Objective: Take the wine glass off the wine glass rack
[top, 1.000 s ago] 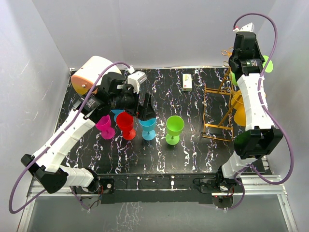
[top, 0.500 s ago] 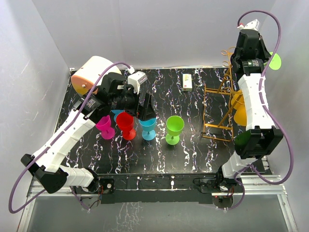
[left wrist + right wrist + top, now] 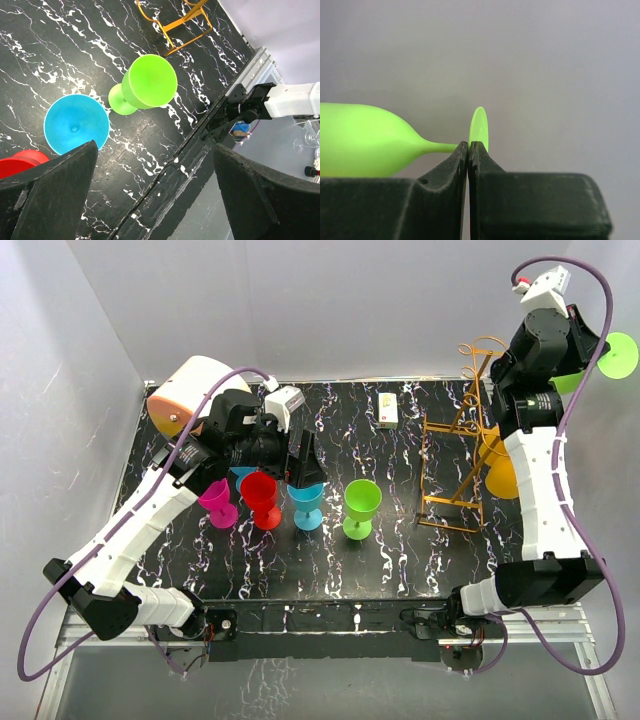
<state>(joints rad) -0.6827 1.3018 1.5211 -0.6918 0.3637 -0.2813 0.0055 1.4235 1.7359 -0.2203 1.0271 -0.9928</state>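
The wine glass rack [image 3: 447, 502], a tall orange-gold wire frame with curled loops on top, stands at the table's right side. My right gripper [image 3: 592, 348] is raised high, to the right of the rack's top and clear of it. It is shut on the round foot of a lime green wine glass [image 3: 618, 355]. In the right wrist view the gripper [image 3: 469, 145] pinches the foot edge, and the glass [image 3: 360, 140] lies sideways with its bowl to the left. An orange glass [image 3: 495, 475] still hangs on the rack. My left gripper [image 3: 305, 465] is open and empty above the blue glass [image 3: 305, 502].
Pink [image 3: 215, 502], red [image 3: 260, 495], blue and green [image 3: 361, 505] glasses stand upright in a row mid-table. The left wrist view shows the green glass [image 3: 147, 82] and blue glass [image 3: 76, 124]. A cream-and-orange drum [image 3: 185, 390] sits back left, a small white box [image 3: 389, 410] at the back.
My right arm has risen and swung right with the green glass, carrying it away from the rack's top. The left arm has not moved.
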